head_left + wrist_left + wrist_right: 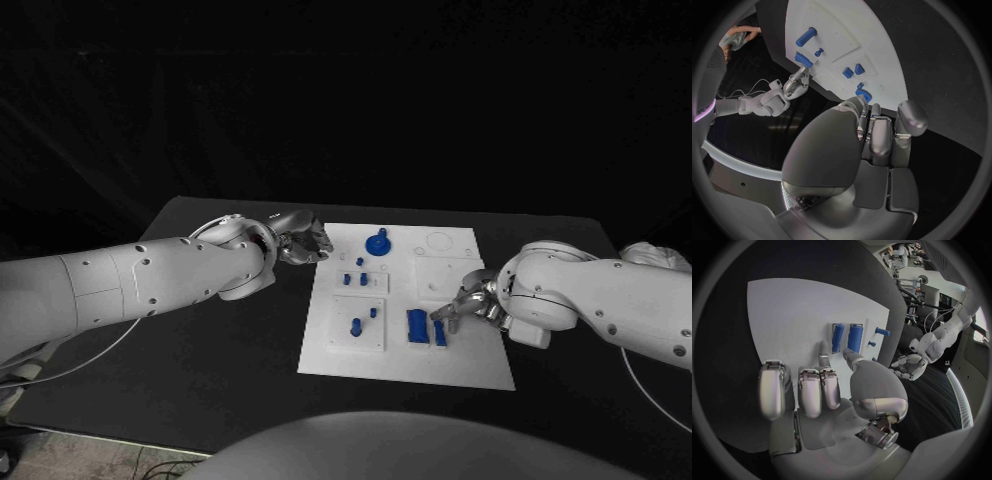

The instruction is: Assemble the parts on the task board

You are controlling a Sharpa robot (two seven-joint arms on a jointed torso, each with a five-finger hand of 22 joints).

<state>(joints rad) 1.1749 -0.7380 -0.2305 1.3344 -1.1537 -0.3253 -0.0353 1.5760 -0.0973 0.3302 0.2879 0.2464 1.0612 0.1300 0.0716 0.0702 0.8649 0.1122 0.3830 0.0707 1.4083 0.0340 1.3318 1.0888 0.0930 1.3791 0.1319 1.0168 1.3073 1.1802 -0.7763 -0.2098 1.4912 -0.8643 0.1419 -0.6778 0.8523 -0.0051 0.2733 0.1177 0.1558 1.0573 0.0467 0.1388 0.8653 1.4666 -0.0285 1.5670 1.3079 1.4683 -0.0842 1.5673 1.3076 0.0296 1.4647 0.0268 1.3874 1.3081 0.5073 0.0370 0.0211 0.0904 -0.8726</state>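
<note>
Blue pieces are scattered over the white board [325, 350] in the middle of the black table [173, 390], and neither hand holds one, so the work looks to be at a reach or a choosing step rather than a fitting one. The right hand [469, 300] hangs over the board's right edge, just beside two long blue bars [427, 327] lying side by side; in the right wrist view three of its fingers [811, 390] are bent and only the forefinger and thumb reach out, nothing between them, their tips pointing toward those bars [847, 337]. Whether the tips touch the board I cannot tell. The left hand [300, 238] sits at the board's far left corner, off its edge, fingers curled in together on nothing, as the left wrist view shows [879, 135]. Nearest to it is a round blue knob [378, 241] standing near the far edge, then small pegs [355, 278] closer in, and another short peg [356, 325] on a raised square plate on the near left. My judgement is that the bars are the right hand's next target: it would need to lower, close thumb against fingers across one bar's narrow sides, and lift it cleanly without nudging its neighbour, which lies very close. The left hand stays well apart from the bars.
</note>
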